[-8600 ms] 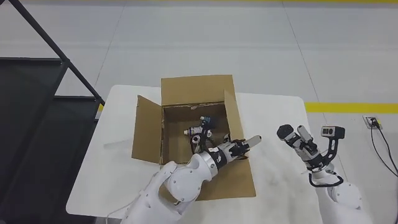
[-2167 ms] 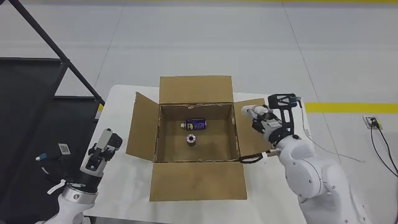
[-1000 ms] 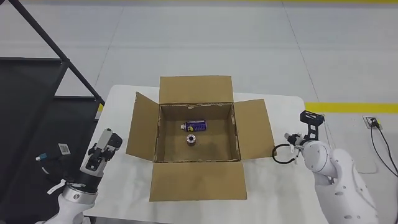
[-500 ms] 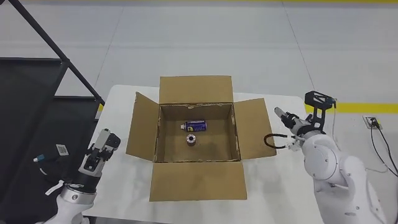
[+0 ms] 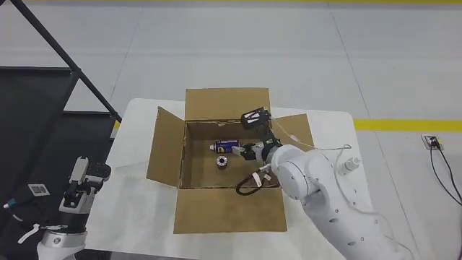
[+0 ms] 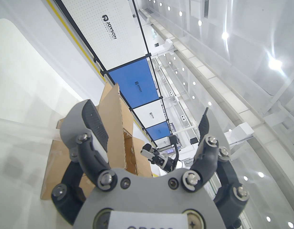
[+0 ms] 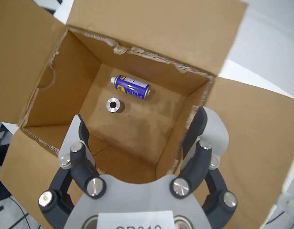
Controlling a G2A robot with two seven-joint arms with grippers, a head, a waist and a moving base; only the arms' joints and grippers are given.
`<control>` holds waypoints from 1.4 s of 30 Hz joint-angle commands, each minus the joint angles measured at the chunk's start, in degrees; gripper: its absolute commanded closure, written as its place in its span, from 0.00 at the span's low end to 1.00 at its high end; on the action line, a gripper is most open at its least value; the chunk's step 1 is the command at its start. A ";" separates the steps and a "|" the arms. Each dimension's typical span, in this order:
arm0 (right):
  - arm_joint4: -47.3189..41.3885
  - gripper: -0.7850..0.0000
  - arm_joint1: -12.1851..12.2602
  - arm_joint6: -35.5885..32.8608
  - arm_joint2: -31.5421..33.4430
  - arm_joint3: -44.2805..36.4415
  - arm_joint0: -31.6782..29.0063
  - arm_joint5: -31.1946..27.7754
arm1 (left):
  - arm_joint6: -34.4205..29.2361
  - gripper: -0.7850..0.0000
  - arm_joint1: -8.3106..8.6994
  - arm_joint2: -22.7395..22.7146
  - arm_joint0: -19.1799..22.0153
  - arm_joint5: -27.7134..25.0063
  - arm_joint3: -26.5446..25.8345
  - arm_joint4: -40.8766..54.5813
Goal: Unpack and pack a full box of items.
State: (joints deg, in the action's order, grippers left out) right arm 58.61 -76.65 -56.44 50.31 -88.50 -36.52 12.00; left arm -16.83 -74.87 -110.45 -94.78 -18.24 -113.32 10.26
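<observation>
Top view: open box (image 5: 228, 104) on the white tabletop (image 5: 144, 209), all four flaps folded out.
Contents: spray can (image 7: 130, 87) lying on its side on the box floor; metal bushing (image 7: 113, 106) just beside it, not touching.
Right fingers (image 7: 197, 126): spread wide, holding nothing, poised above a corner of the box mouth.
Left fingers (image 6: 93, 120): wide open, empty, well apart from the box.
Risk: going down from here, a finger could snag the torn rim; the round can may roll out of a pinch.

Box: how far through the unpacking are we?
Done: the box has its flaps open and a mostly bare floor. In hand: right gripper, open and empty, hangs above the box; left gripper is open beside the table. Left: blue spray can and metal sleeve lie inside, not yet lifted out.
</observation>
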 commanded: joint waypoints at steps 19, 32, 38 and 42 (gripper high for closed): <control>-14.16 0.00 -15.26 5.38 -20.57 40.09 18.23 -2.50 | -0.62 0.00 0.18 -1.04 -0.36 -0.41 0.85 1.70; -15.95 0.47 -21.21 7.02 -23.19 51.53 20.37 -5.32 | -0.62 0.00 0.18 -1.04 -0.36 -0.41 0.85 1.70; -17.40 0.49 -23.21 8.79 -22.62 57.08 21.71 -6.68 | -0.62 0.00 0.18 -1.04 -0.36 -0.41 0.85 1.70; -18.18 0.36 -24.42 8.88 -22.40 60.15 22.37 -8.12 | -0.62 0.00 0.18 -1.04 -0.36 -0.41 0.85 1.70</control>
State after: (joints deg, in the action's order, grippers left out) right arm 40.55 -100.86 -47.53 27.88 -28.98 -14.27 4.25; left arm -17.45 -74.69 -111.49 -95.13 -18.65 -112.47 11.96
